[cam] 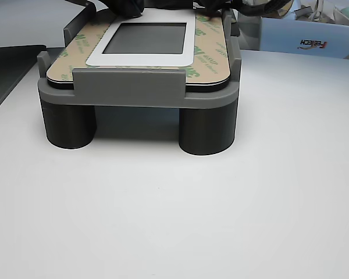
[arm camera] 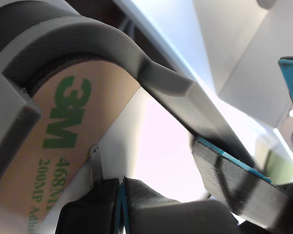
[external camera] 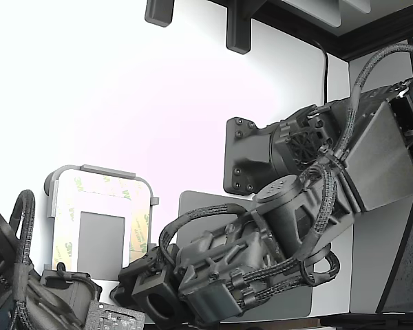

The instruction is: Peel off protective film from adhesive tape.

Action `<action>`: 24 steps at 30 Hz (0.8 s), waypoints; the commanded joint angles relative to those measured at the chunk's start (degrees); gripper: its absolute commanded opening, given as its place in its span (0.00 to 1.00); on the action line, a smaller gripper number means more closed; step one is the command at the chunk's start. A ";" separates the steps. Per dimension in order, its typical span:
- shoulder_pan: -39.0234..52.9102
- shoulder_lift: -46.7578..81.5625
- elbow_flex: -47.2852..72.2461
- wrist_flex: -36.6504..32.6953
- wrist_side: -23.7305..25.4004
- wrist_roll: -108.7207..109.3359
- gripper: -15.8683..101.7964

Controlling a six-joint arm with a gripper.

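**A:** At a corner of the protective film (arm camera: 63,146), the gripper (arm camera: 121,195) has its jaws pressed together, with no film to be seen between them.

**B:** And the film?

**A:** On the tape in the grey tray (cam: 134,93). Best to pull low and slow, I'd judge, so the liner doesn't tear.

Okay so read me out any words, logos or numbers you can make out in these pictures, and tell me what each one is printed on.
"3M", in green, on the protective film, wrist view.
"468MP" beneath it, last letters uncertain.
"200MP Adhe", running out of frame, on the same film.
"3M" logos repeated around the film frame in the other view and in the exterior view, too small to read further.
"FEITECH", upside down and blurred, uncertain, on the blue-white box.
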 commanded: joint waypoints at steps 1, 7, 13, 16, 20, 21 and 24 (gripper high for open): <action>-0.44 1.58 -1.05 -0.18 0.00 -0.09 0.06; -0.35 1.76 -1.05 -0.09 -0.26 0.35 0.07; -0.44 0.70 -2.37 -0.35 -0.53 -0.79 0.06; -0.62 0.53 -2.72 -0.09 -0.53 -1.23 0.06; -0.70 0.70 -1.49 -1.41 -0.62 -2.20 0.07; -0.70 0.88 -1.05 -1.76 -0.62 -2.46 0.07; -0.70 1.67 0.44 -2.99 -0.70 -2.81 0.07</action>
